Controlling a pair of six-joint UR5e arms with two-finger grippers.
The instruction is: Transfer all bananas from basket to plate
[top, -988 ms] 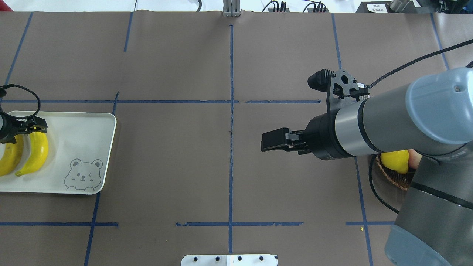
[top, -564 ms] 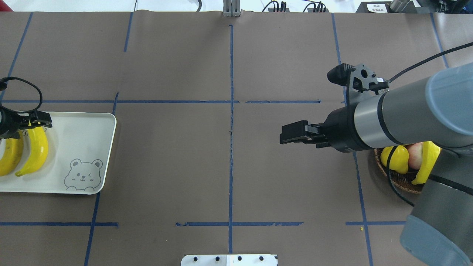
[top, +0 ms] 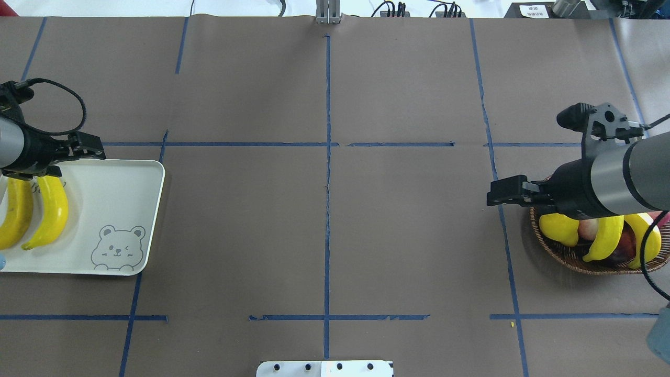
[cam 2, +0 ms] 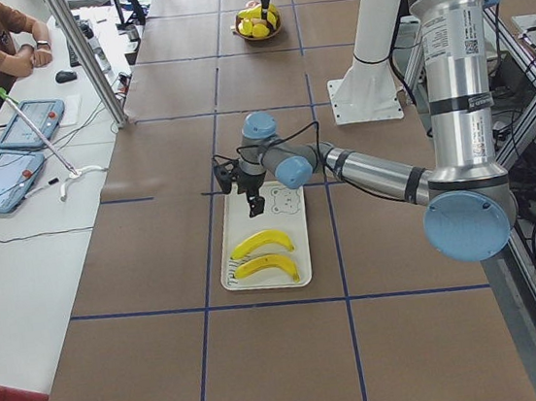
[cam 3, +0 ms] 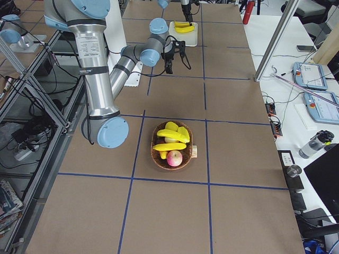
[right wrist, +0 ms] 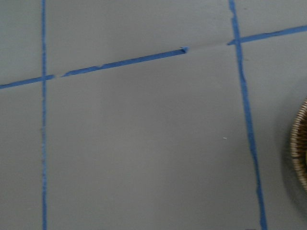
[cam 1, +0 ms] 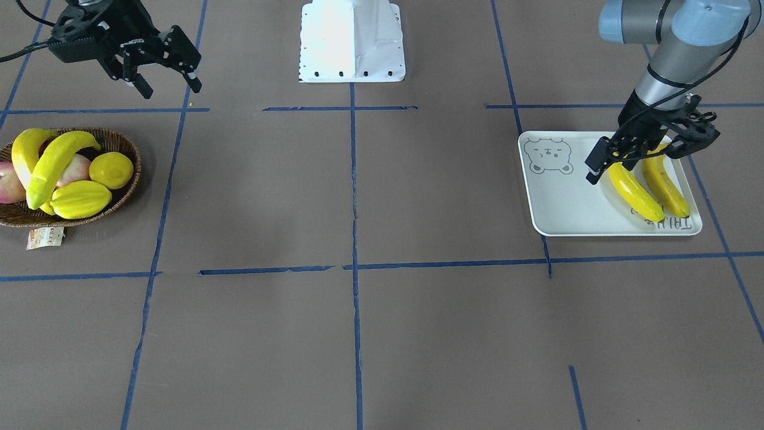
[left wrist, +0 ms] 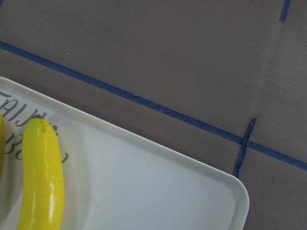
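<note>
The plate's (cam 1: 567, 209) grey lettering and the basket's (cam 1: 128, 179) paper tag (cam 1: 45, 237) are too small to read. Two bananas (cam 1: 635, 191) lie side by side on the plate under the left gripper's (cam 1: 635, 161) wide, empty fingers. Two more bananas (cam 1: 57, 161) sit in the basket with a lemon (cam 1: 111, 169), a starfruit (cam 1: 80, 200) and a reddish fruit. The right gripper (cam 1: 171, 89), fingers wide and empty, hangs near the basket. Bare tabletop (cam 1: 418, 197) separates basket and plate.

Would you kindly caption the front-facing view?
Two yellow bananas lie on the white rectangular tray; two others sit in the brown wicker basket.
</note>
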